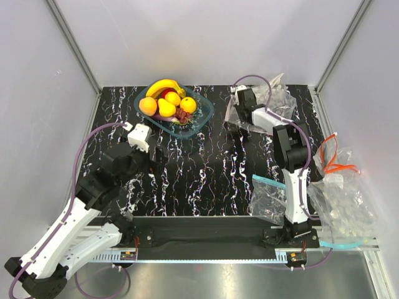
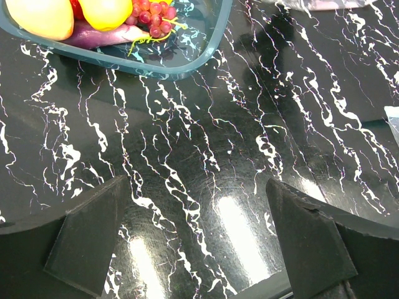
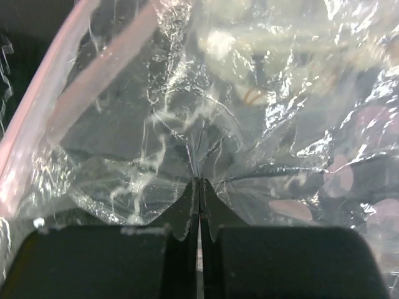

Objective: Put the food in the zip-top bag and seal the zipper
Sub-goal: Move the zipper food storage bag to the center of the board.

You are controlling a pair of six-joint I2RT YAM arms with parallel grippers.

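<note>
The food [image 1: 169, 103], a banana, lemons, orange rounds and a dark red grape cluster, lies in a teal tray [image 1: 206, 115] at the back centre. In the left wrist view the lemons [image 2: 43, 15] and grapes [image 2: 153, 11] show at the top. My left gripper [image 1: 138, 134] [image 2: 196, 187] hovers open over bare table just in front of the tray. The zip-top bag [image 1: 283, 99] [image 3: 249, 93] lies crumpled at the back right. My right gripper [image 1: 240, 99] [image 3: 199, 184] is shut, pinching a fold of its clear film. The pink zipper [image 3: 40, 93] runs along the left of that view.
A second clear bag with a teal-blue strip [image 1: 271, 196] lies beside the right arm's base. More clear bags [image 1: 343, 205] and orange ties [image 1: 336, 162] sit past the table's right edge. Grey walls close in the back and both sides.
</note>
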